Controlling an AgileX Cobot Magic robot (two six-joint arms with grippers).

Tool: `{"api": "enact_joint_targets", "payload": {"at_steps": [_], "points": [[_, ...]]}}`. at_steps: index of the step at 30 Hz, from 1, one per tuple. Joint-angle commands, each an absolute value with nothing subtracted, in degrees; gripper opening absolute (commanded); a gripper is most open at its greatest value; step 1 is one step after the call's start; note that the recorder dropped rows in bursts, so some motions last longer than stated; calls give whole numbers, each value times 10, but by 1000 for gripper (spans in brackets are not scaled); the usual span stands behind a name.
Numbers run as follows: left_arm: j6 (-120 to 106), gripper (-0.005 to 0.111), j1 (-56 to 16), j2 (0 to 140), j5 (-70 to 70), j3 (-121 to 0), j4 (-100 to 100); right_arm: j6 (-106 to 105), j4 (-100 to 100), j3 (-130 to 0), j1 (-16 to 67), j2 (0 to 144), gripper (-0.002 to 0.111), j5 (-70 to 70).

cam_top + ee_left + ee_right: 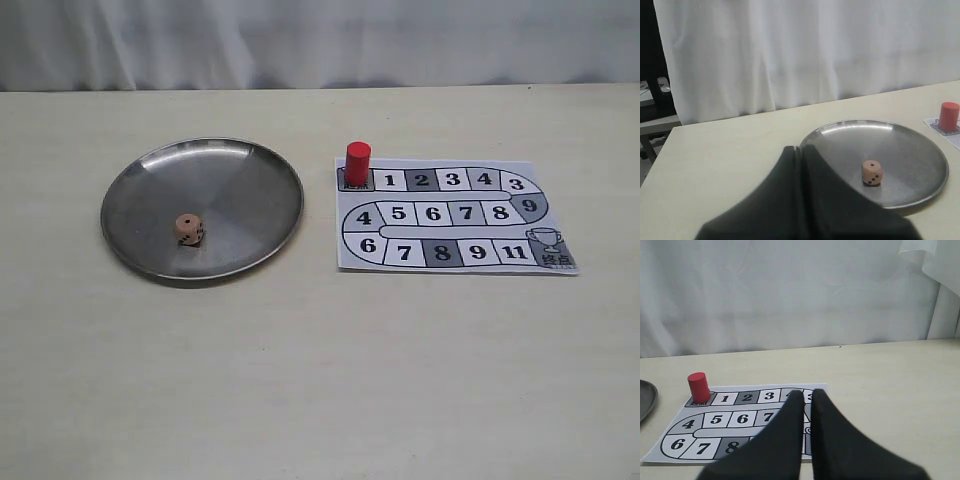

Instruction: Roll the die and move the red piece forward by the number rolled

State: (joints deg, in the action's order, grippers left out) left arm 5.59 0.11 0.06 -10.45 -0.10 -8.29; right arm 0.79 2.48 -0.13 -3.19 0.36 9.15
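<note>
Left end effector (800,150): fingers pressed together, empty. Right end effector (807,395): same. Plate (250,170): die (189,229) at 7 o'clock, off rim. Board (455,237): red piece (358,163) at 10 o'clock corner.

Die (189,229) in plate (240,185), piece (358,162) on board (452,213)

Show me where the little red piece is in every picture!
Exterior view: red piece stands on the board's upper-left corner square, right of the metal plate.
Left wrist view: near the picture's right edge, past the plate.
Right wrist view: picture's left part, on the board corner.
Shared landmark: the plate.
</note>
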Motion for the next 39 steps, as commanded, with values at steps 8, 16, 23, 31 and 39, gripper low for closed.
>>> {"api": "enact_joint_targets", "payload": {"at_steps": [8,16,23,31,39], "points": [[56,0,0,0,-99,0,-83,9,26,0,-36,0,5,92],[56,0,0,0,-99,0,-83,9,26,0,-36,0,5,92],[56,0,0,0,-99,0,-83,9,26,0,-36,0,5,92],[56,0,0,0,-99,0,-83,9,26,0,-36,0,5,87],[56,0,0,0,-99,0,-83,9,206,0,-36,0,5,-44]]}}
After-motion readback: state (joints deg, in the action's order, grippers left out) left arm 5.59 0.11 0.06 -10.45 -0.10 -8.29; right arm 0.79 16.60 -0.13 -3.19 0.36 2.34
